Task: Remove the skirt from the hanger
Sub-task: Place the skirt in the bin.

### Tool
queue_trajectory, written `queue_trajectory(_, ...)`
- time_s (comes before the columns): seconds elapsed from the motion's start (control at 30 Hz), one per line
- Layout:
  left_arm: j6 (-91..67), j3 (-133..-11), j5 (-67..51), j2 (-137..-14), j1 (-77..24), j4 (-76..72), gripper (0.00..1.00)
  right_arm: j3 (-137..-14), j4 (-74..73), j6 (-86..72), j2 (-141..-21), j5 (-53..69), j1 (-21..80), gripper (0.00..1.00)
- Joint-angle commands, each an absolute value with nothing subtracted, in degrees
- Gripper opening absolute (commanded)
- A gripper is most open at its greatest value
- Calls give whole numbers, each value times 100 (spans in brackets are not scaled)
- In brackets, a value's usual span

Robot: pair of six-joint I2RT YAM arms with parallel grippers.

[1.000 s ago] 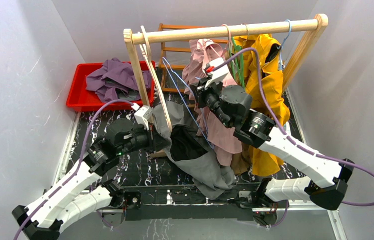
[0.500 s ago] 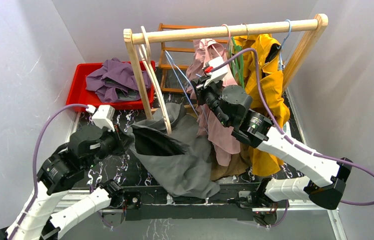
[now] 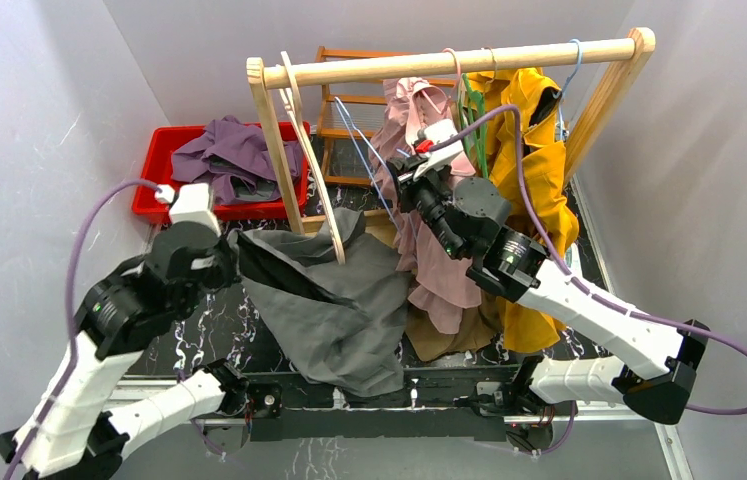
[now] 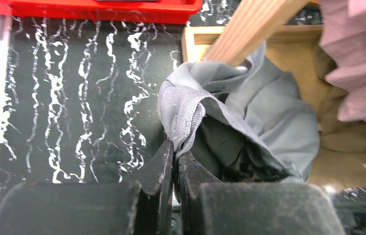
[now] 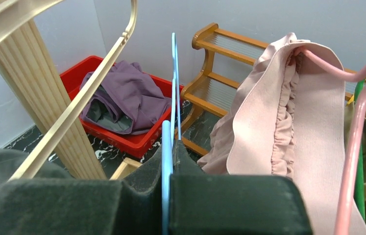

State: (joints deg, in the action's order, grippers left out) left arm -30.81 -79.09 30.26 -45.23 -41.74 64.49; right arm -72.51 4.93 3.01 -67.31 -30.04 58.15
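Top external view: the grey skirt (image 3: pixel 334 300) lies spread below the wooden rack (image 3: pixel 449 62), bunched around the foot of its left post and apparently clear of the blue hanger (image 5: pixel 174 73). Left of that post, the left gripper (image 4: pixel 175 152) is clenched on a fold of the skirt's waistband. Under the rack's rail, the right gripper (image 5: pixel 167 156) pinches the blue hanger's thin wire, beside a pink garment (image 5: pixel 288 107) hanging from the rail.

Left gripper (image 4: pixel 174 152): on its left open black table (image 4: pixel 48 98), free way up to red bin (image 4: pixel 97 6) ahead. Ahead-right, wooden post (image 4: pixel 252 22) & bunched grey skirt (image 4: pixel 274 107) block. Right gripper (image 5: pixel 168 142): beige hanger (image 5: pixel 73 105) close on left, pink garment (image 5: pixel 288 112) on right; narrow gap btw, blue hanger (image 5: pixel 173 73) in it.
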Motion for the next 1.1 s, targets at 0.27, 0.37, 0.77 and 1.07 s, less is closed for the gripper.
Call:
queue_trajectory(0.27, -2228, -7552, 3072, -5612, -2973, 5300, 0, -7167, 936, 442, -6189, -3115, 5827, 0)
queue_trajectory(0.37, -1902, -7484, 1508, -5949, -1219, 4892, 0, -7174, 941, 533, -6186, -3085, 5826, 0)
queue_trajectory(0.77, -2341, -8735, 639, -7062, 1240, 3062, 0, -7667, 627, 665, -6287, -2587, 5823, 0)
queue_trajectory(1.07, -2864, -9859, 12, -7614, 1248, 750, 0, -7492, 694, 492, -6145, -2816, 5825, 0)
